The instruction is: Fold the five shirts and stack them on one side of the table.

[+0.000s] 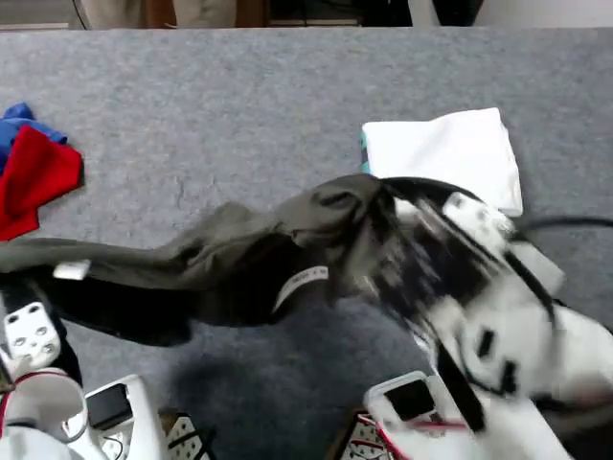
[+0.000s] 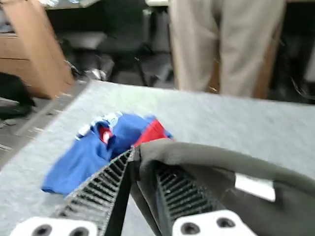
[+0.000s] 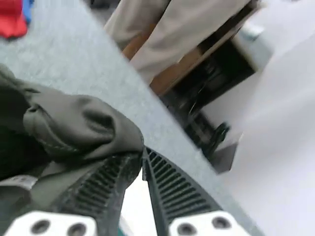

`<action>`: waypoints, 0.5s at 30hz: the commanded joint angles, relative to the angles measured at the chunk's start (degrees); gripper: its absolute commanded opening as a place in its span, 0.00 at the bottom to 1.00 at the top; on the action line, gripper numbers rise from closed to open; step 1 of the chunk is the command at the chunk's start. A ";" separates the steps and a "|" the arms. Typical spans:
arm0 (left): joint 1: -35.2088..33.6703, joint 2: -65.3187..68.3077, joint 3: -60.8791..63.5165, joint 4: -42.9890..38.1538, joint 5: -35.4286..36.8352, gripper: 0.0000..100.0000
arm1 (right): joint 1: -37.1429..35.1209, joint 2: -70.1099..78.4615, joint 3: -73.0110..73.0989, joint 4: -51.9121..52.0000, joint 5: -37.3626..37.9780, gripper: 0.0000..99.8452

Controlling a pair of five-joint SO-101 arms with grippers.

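Note:
A dark olive shirt (image 1: 239, 254) hangs stretched between the two arms above the grey table (image 1: 239, 115). My left gripper (image 2: 140, 155) is shut on one end of the olive shirt (image 2: 221, 172), at the table's left front. My right gripper (image 3: 142, 155) is shut on the other end of the olive shirt (image 3: 74, 123), near the middle right, beside a folded white shirt (image 1: 445, 153). A red shirt (image 1: 34, 177) and a blue shirt (image 1: 14, 125) lie crumpled at the left edge; the left wrist view shows the blue shirt (image 2: 93, 150) and red shirt (image 2: 150, 132) too.
A thin teal edge (image 1: 364, 149) peeks from under the folded white shirt. The arm bases (image 1: 86, 412) stand at the front edge. A person in beige trousers (image 2: 221, 44) stands behind the table's far side.

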 commanded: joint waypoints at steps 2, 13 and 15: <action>-3.08 -1.80 0.18 -6.77 3.16 0.02 | -0.48 -0.48 -8.48 -3.34 0.00 0.00; -3.08 -7.25 -5.45 -6.86 3.60 0.02 | -0.75 -0.66 -16.92 -3.08 0.00 0.00; -2.90 -7.25 -5.71 -4.40 3.60 0.02 | -0.75 -0.66 -16.66 -0.35 0.00 0.00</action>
